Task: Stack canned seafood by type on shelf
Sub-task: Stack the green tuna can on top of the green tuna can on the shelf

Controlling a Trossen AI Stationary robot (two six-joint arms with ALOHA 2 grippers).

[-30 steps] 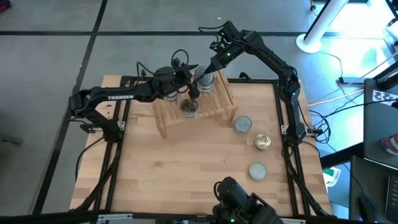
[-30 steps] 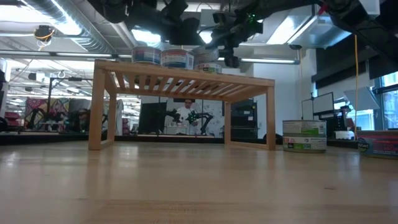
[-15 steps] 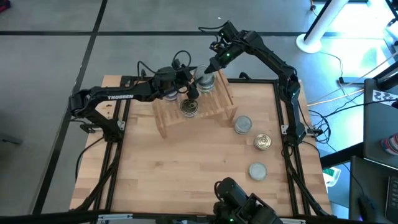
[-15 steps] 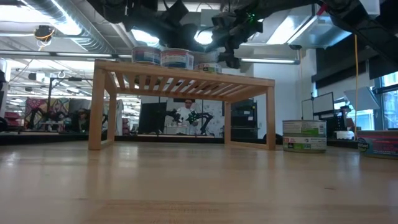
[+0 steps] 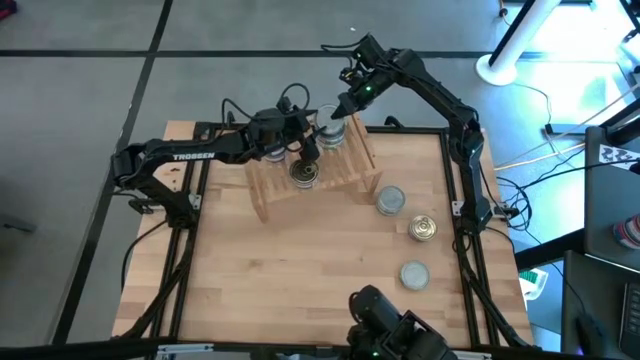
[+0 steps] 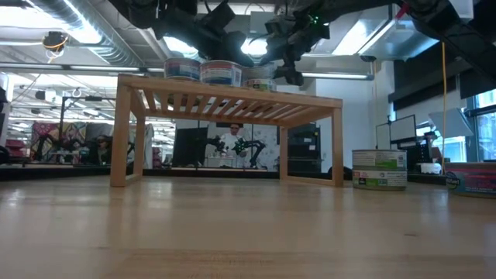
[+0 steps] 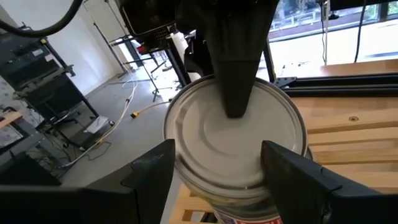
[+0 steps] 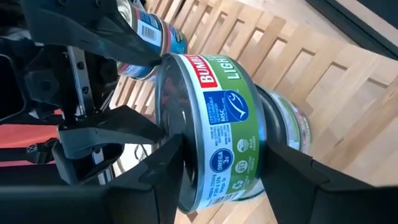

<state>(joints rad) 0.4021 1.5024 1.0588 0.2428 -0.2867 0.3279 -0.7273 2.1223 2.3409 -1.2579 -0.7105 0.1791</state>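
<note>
Green-blue label tin (image 8: 217, 124) – silver-grey top; pale wood shelf (image 5: 345, 172).

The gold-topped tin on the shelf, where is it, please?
High view: the gold-topped tin sits on the shelf, mid-front, just below the left gripper.

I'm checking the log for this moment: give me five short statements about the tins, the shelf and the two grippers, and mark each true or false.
1. Three tins lie on the bare tabletop beside the shelf. True: a silver-topped tin, a gold-topped tin and another silver-topped tin.
2. The right gripper is empty. False: it is shut on a green-labelled tin.
3. The left gripper has its fingers on either side of a silver-topped tin. True.
4. The shelf has no tins on it. False: several stand on its slats.
5. Both grippers hang over the shelf. True, in the high view.
</note>
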